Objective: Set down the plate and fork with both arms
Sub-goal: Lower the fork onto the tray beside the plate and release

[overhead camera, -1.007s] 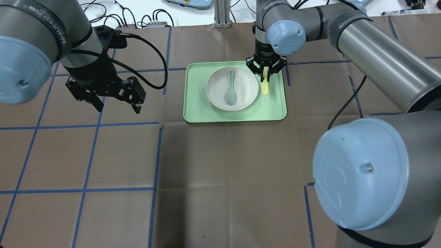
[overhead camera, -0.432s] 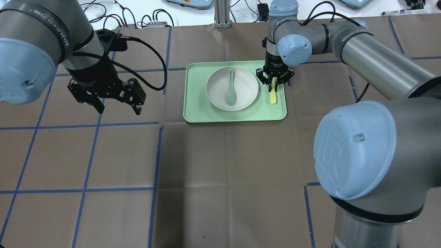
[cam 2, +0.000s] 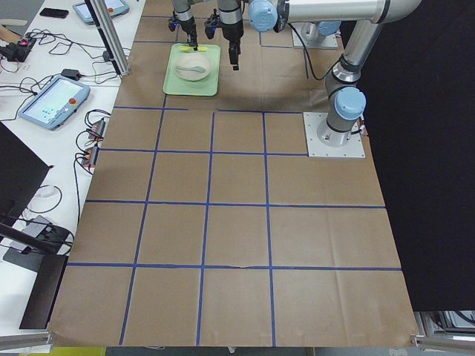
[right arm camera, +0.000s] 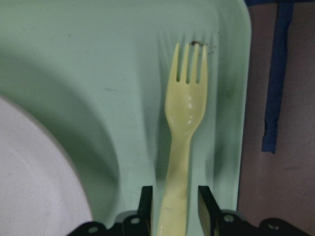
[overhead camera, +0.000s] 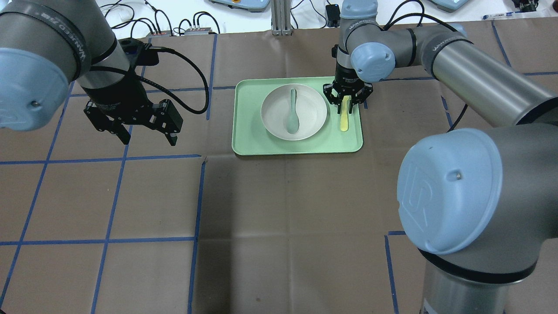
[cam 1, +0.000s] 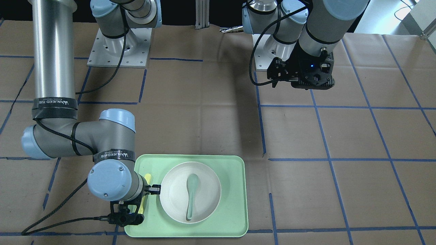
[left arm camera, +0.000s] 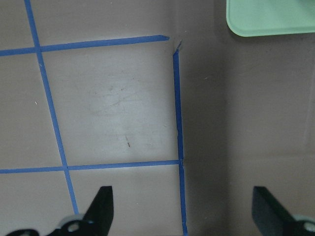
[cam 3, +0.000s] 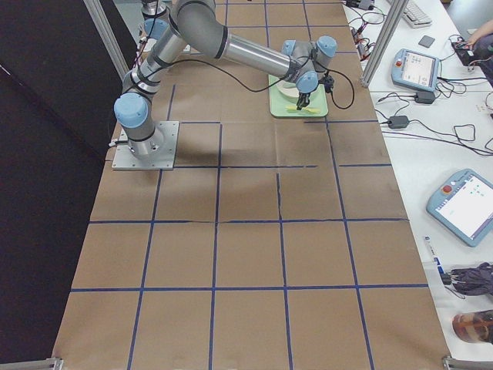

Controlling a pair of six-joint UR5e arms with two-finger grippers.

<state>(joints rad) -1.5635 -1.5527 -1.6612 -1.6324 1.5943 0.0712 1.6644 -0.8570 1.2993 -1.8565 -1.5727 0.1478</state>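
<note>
The off-white plate [overhead camera: 274, 113] sits in the middle of the light-green tray [overhead camera: 296, 146] with a grey-green spoon [overhead camera: 292, 115] lying in it. My right gripper [overhead camera: 347, 101] is opening around the handle of the pale-yellow fork [overhead camera: 344, 120], low over the tray's right strip, beside the plate. In the right wrist view the fork [right arm camera: 184, 123] runs out from between the fingers [right arm camera: 206, 209], tines near the tray's edge [right arm camera: 231, 98]. My left gripper [overhead camera: 146, 137] is open and empty above the table, left of the tray; its fingers [left arm camera: 101, 209] are wide apart.
Blue tape lines [overhead camera: 198, 196] grid the brown table. The tray's corner [left arm camera: 270, 17] shows at the top right of the left wrist view. Cables and control boxes [overhead camera: 192, 30] lie past the far edge. The right arm's elbow [overhead camera: 453, 192] fills the near right.
My right gripper lowered the fork over the tray's right strip. The left gripper has hardly moved and stays open.
</note>
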